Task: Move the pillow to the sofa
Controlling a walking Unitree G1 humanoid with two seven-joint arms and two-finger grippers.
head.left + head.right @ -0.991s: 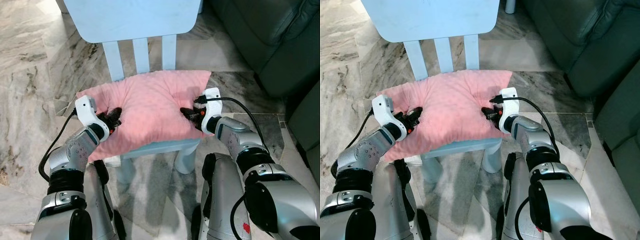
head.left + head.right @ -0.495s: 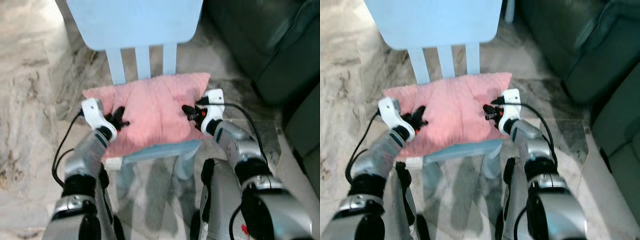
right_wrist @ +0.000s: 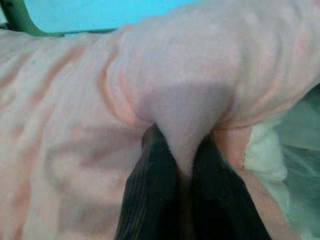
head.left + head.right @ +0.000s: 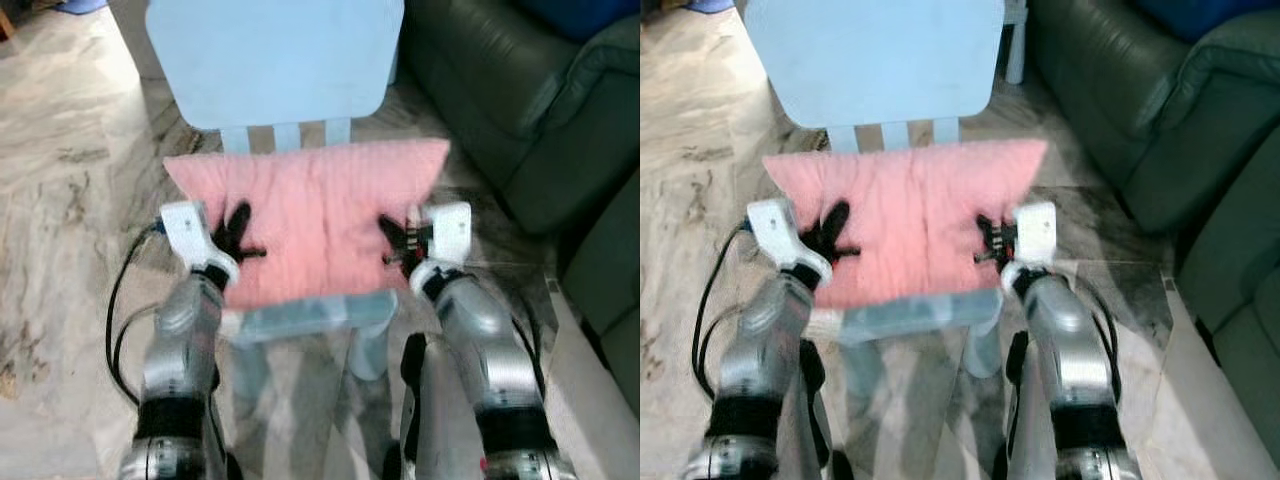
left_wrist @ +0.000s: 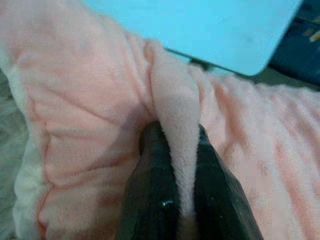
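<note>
The pink pillow (image 4: 308, 220) sits over the seat of the light blue chair (image 4: 275, 60). The left hand (image 4: 236, 236) and right hand (image 4: 400, 240) each pinch a small fold of it (just fabric). Thin pinches could slip when it goes toward the dark sofa (image 4: 500, 90).

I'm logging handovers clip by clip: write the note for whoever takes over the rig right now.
Left tool: shut on a pinched fold of the pink pillow, at its left side.
Right tool: shut on a fold at its right side.
The pillow hangs in front of the blue chair; the views are too blurred to tell if it clears the seat.
Left: carry it to the dark green sofa on the right and release.
</note>
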